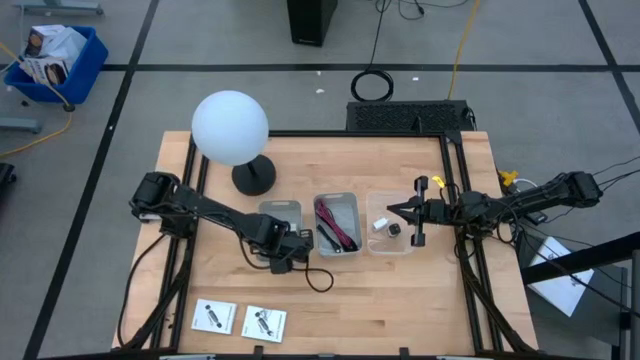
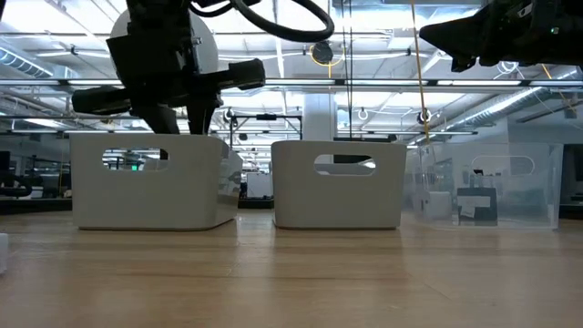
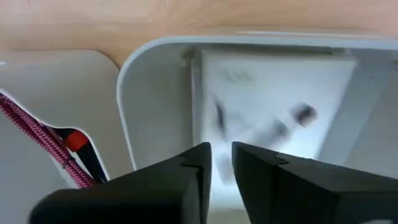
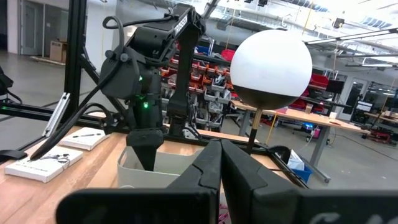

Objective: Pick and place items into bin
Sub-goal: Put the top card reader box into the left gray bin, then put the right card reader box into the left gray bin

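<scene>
My left gripper [image 1: 284, 244] points down over the left white bin [image 1: 279, 208], its fingers [image 3: 193, 163] open by a narrow gap. Below them a white packet with black print [image 3: 267, 118], blurred, sits inside that bin [image 3: 134, 74]. Two more white packets [image 1: 213, 316] [image 1: 264, 322] lie flat near the table's near edge. The black-and-red cable bundle [image 1: 336, 226] lies in the middle bin [image 1: 350, 200]. A tiny white piece [image 1: 380, 225] and a tiny black cube [image 1: 394, 230] rest in the clear right bin [image 1: 392, 246]. My right gripper [image 1: 392, 211] hovers shut above that bin.
The big white globe lamp [image 1: 231, 127] on its black base [image 1: 254, 176] stands behind the left bin. The three bins stand side by side mid-table. Bare wood lies between the bins and the near edge. A blue crate [image 1: 55, 62] sits on the floor, off the table.
</scene>
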